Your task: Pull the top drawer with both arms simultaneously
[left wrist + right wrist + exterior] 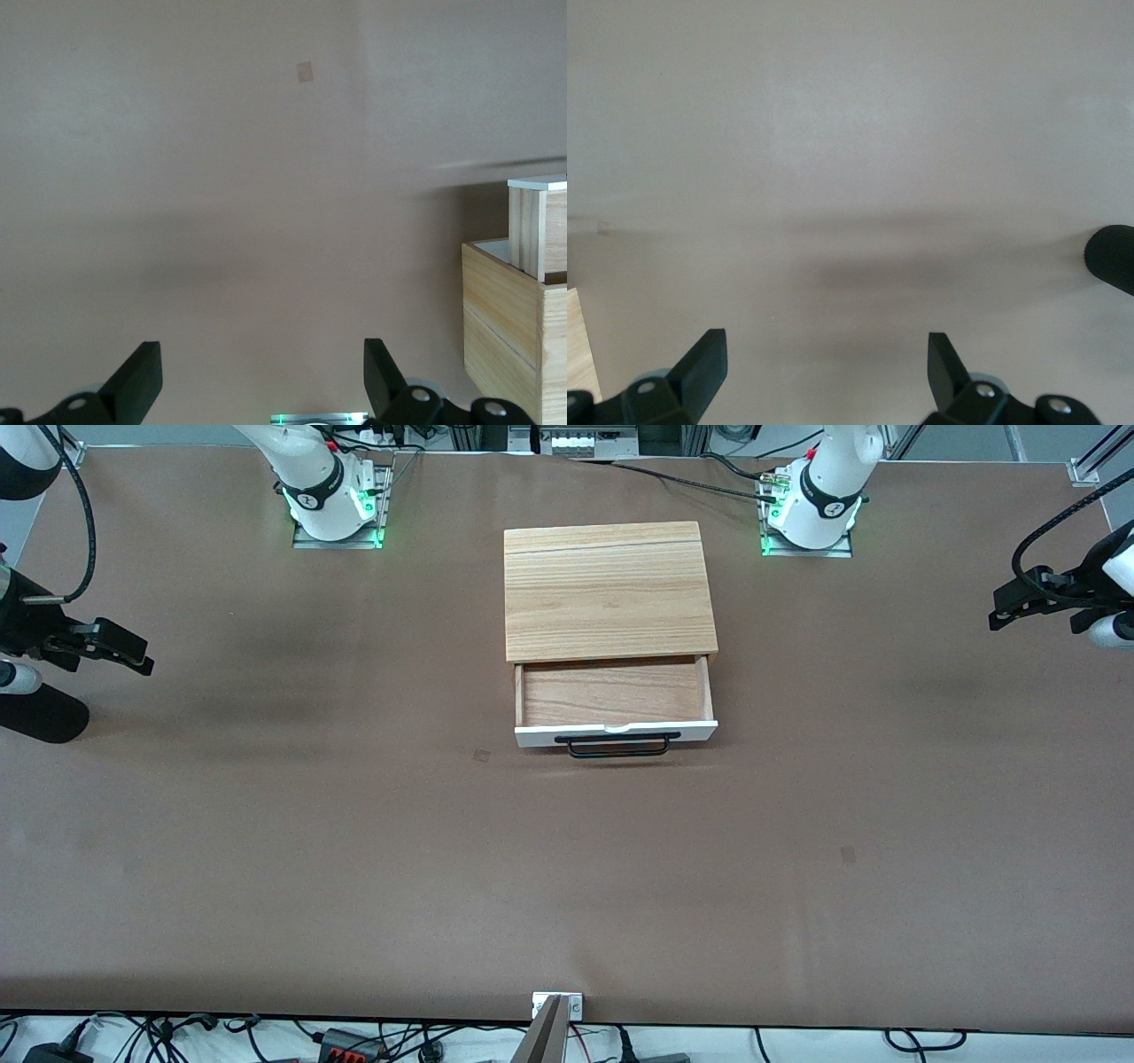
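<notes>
The top drawer (616,691) stands pulled out of the light wood cabinet (609,589), its wood bottom bare. Its white front panel (700,732) and black bar handle (617,744) face the front camera. My left gripper (999,615) hangs open and empty above the table at the left arm's end, well apart from the drawer. My right gripper (143,662) hangs open and empty at the right arm's end. The left wrist view shows its open gripper (261,354), the cabinet's side (505,328) and the drawer's side (538,226). The right wrist view shows its open gripper (824,341) over bare table.
The brown table (354,850) carries two small square marks (481,755) (848,855). A black rounded part (40,713) lies under the right arm and also shows in the right wrist view (1112,257). A cabinet corner (578,345) shows there too.
</notes>
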